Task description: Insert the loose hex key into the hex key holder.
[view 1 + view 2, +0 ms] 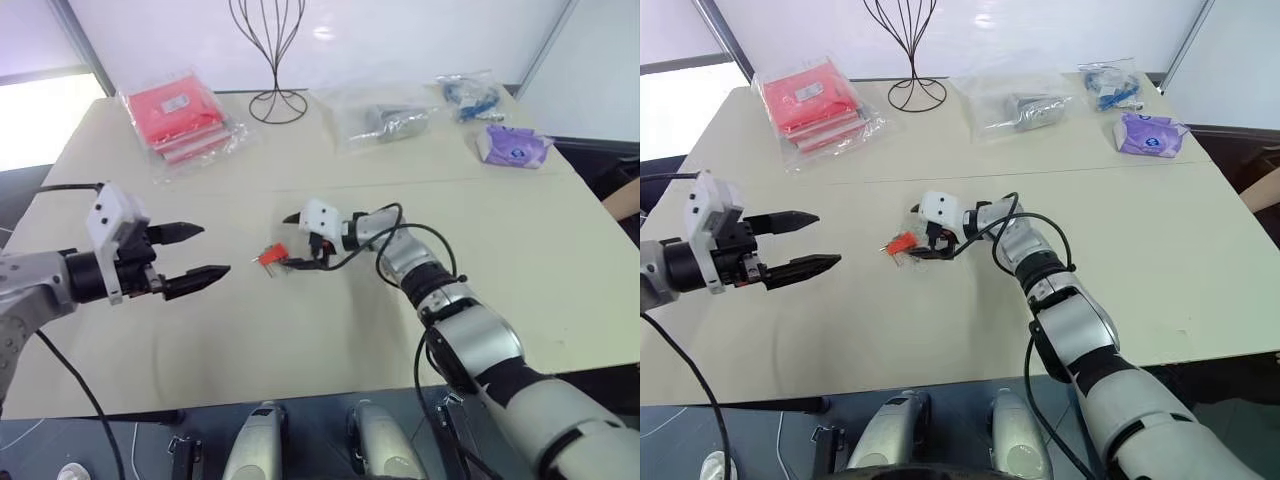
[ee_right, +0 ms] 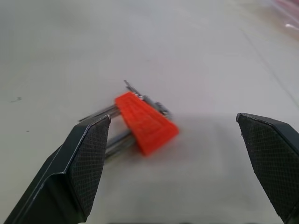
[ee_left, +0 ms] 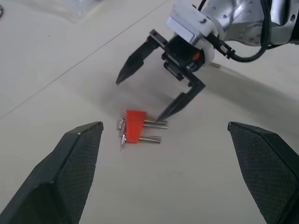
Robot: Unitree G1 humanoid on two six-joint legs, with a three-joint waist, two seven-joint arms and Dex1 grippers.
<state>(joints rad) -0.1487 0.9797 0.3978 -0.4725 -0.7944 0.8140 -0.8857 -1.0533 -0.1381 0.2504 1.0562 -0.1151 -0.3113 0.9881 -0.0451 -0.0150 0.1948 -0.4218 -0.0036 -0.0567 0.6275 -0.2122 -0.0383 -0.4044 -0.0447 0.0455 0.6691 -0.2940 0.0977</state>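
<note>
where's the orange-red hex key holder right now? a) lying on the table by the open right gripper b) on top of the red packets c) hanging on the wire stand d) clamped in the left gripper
a: the hex key holder lies flat on the table, with the right gripper open right beside it, not gripping it.

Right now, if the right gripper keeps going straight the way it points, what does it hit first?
Most likely the red hex key holder, lying on the table just ahead of the open right gripper. One finger already sits beside its keys; the exact gap is unclear.
</note>
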